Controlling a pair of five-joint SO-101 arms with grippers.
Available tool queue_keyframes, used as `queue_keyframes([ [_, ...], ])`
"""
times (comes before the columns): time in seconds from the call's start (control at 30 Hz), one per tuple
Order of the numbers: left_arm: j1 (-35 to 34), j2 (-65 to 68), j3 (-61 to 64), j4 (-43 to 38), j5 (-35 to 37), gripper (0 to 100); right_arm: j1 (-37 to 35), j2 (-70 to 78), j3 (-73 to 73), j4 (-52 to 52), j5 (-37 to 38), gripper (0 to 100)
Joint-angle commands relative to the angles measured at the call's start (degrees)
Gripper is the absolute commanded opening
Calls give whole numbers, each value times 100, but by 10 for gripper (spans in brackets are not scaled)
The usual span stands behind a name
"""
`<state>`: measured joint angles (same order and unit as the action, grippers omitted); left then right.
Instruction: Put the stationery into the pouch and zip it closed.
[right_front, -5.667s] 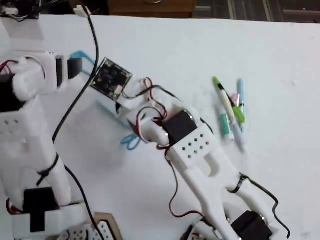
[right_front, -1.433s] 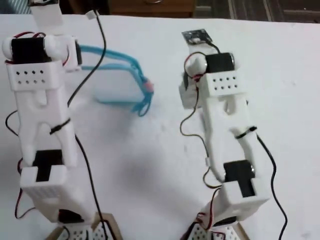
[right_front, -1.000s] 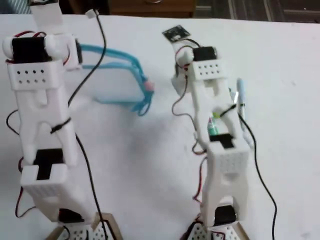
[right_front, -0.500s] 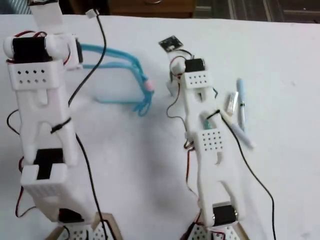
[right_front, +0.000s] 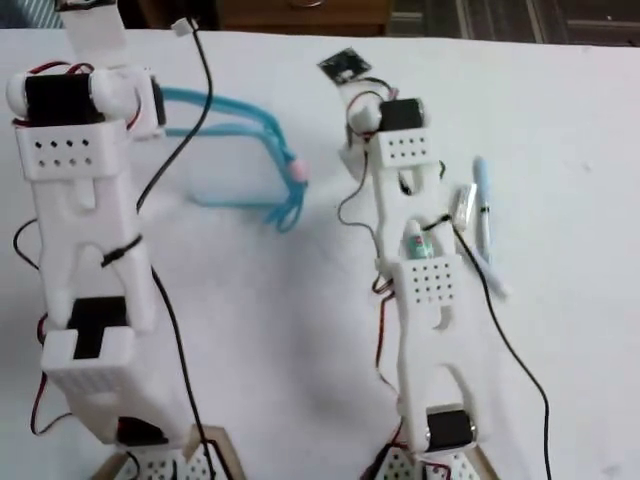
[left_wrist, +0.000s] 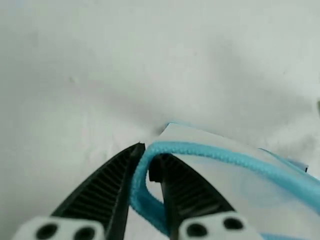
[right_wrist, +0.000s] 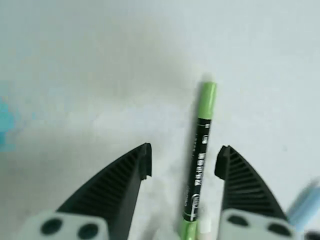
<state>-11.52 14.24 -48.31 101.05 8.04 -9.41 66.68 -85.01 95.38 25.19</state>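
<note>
Pick-up step in hand: left gripper (left_wrist: 147, 155) clamps the blue rim of the pouch (right_front: 235, 165), which lies on the surface (right_front: 300, 330); right gripper (right_wrist: 184, 152) hangs wide open and empty over the green pen (right_wrist: 199, 150) — next, probably: lower, centre the pen between the jaws; close.

Lower right of the left wrist view, pouch (left_wrist: 240, 165): body is looking like smooth, frosted, translucent plastic; its blue edging (left_wrist: 200, 150) is showing a woven cloth weave.
Both wrist views, left gripper (left_wrist: 147, 155) and right gripper (right_wrist: 184, 150): jaws are showing matt black plastic, ribbed on the inner faces.
Centre right, green pen (right_wrist: 200, 150): plastic barrel is shining glossily.
Under everything, table (right_wrist: 100, 60): white surface is appearing smooth and matt.
High view, left arm (right_front: 75, 200) and right arm (right_front: 425, 300): shells are showing white matt plastic.
</note>
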Motion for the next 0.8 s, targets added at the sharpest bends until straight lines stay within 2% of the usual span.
queue_keyframes([
  [0.0,70,-9,-66,-53,53,21,145,-136,264,-444,70,219],
  [0.2,70,132,-57,-105,62,22,163,-31,1116,-1279,70,218],
  [0.4,79,308,-101,-114,79,22,382,-31,1644,-1560,70,209],
  [0.7,158,299,-101,-97,79,22,374,-31,1908,-1596,70,20],
  [0.77,167,299,-101,-88,79,22,347,-40,1890,-1560,70,20],
])
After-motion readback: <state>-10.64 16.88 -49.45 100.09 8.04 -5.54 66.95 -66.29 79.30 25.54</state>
